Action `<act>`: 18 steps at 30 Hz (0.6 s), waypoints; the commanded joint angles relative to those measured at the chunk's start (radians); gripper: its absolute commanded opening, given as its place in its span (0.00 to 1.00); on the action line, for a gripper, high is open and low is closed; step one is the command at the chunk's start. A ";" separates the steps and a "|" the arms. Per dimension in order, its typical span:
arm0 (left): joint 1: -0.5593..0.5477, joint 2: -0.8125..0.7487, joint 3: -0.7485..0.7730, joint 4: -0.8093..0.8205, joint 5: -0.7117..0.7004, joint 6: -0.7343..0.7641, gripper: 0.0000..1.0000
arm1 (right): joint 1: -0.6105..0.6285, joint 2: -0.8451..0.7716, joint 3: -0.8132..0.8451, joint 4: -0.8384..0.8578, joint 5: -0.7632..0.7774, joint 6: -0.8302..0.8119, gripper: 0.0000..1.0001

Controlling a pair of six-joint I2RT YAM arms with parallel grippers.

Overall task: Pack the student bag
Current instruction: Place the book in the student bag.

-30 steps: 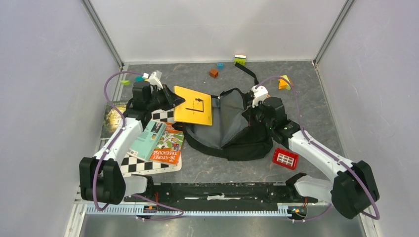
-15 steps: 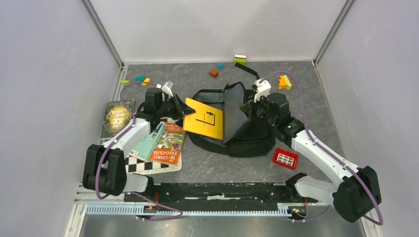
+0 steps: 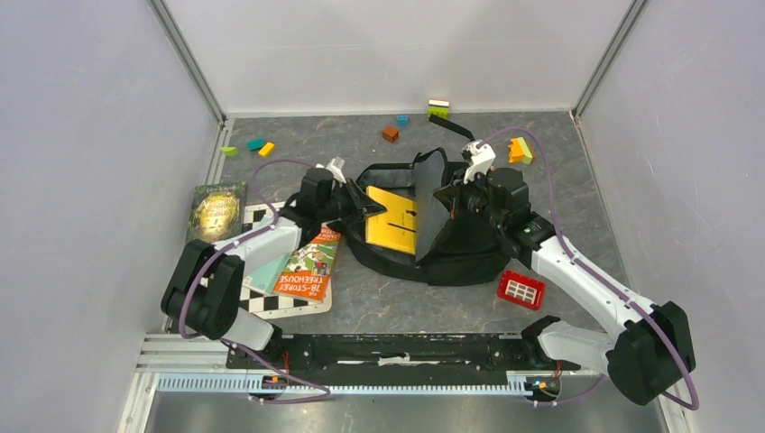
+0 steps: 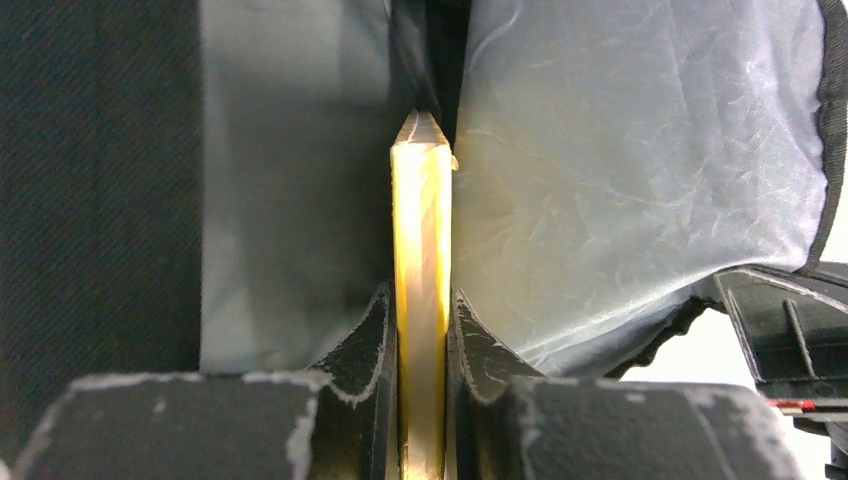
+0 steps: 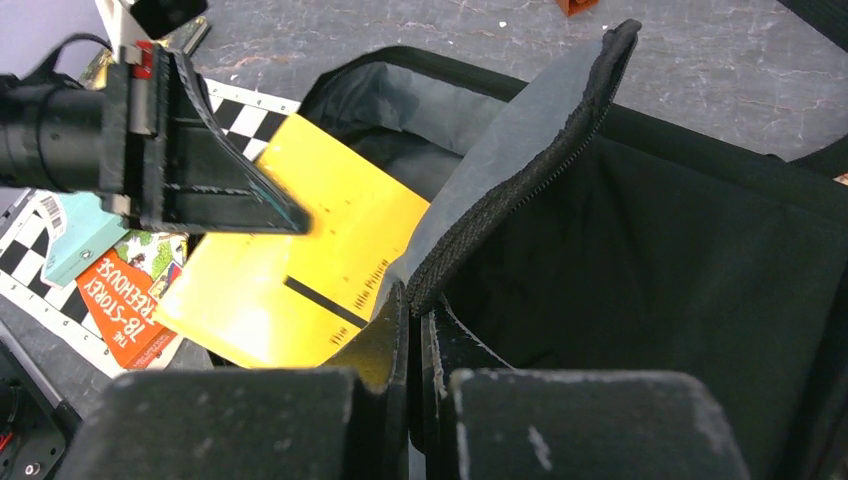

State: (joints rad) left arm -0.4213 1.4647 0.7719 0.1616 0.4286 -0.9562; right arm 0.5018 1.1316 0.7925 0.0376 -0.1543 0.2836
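Observation:
The black student bag (image 3: 469,248) lies mid-table with its mouth facing left and its grey lining (image 4: 620,170) showing. My right gripper (image 3: 451,200) is shut on the zipper edge of the bag's flap (image 5: 520,170) and holds it up. A yellow book (image 3: 394,219) is partway inside the mouth, seen edge-on in the left wrist view (image 4: 422,300). My left gripper (image 3: 361,206) is shut on the book's left end. The right wrist view shows the book's yellow cover (image 5: 300,270) under the raised flap.
Left of the bag lie an orange book (image 3: 309,267), a teal book (image 3: 267,271), a checkered board (image 3: 262,302) and a dark green book (image 3: 215,210). A red case (image 3: 520,290) sits right of the bag. Small coloured blocks (image 3: 391,133) are scattered along the back.
My left gripper has carried the yellow book rightward from outside the bag into its mouth. My right gripper has lifted the flap higher and more upright.

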 commanded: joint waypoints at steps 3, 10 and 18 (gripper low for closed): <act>-0.128 0.087 0.074 0.124 -0.158 -0.078 0.02 | 0.005 -0.009 0.011 0.112 0.009 0.024 0.00; -0.194 0.120 0.019 0.222 -0.255 -0.071 0.02 | 0.020 0.031 -0.009 0.140 0.004 0.038 0.00; -0.194 -0.005 -0.064 0.378 -0.189 -0.154 0.02 | 0.036 0.057 -0.006 0.158 -0.009 0.048 0.00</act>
State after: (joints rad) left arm -0.6086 1.5440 0.7429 0.3927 0.2314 -1.0546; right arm 0.5304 1.1851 0.7792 0.1158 -0.1543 0.3111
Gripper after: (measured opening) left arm 0.184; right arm 0.023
